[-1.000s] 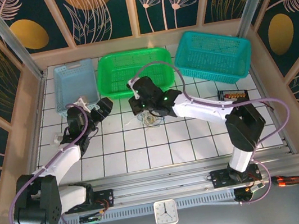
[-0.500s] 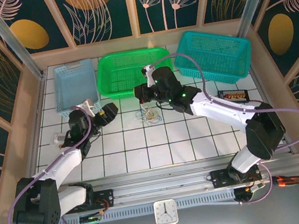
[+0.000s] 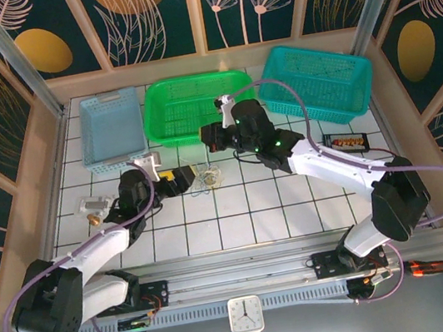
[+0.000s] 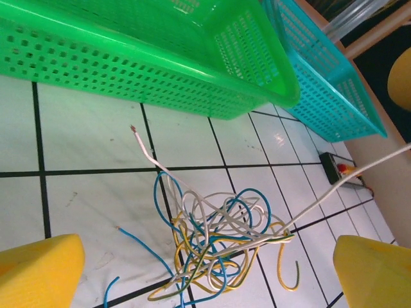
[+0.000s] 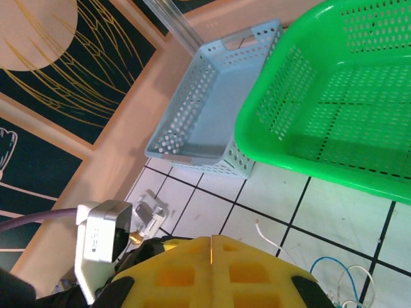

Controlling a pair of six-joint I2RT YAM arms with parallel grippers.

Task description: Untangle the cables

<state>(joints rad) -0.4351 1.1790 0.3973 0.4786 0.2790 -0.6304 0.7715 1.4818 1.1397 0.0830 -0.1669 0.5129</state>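
cables (image 3: 206, 178) on table (image 3: 238, 214), before middle basket (image 3: 200, 136)

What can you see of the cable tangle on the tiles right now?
The loose knot of thin blue, white and yellow plastic-coated wires lies on the white tiled table, apart from the green plastic basket. Loops cross at its core; a white end and blue ends stray left, a yellow hook pokes right. One white strand runs straight up-right out of the left wrist view. The open left pincer faces it, pads not touching.

The cables (image 4: 215, 237) lie in one knotted clump of blue, yellow and white loops on the counter (image 4: 83, 138), just before the green basket (image 4: 148, 58). One white strand stretches away rightward, off the tiles.
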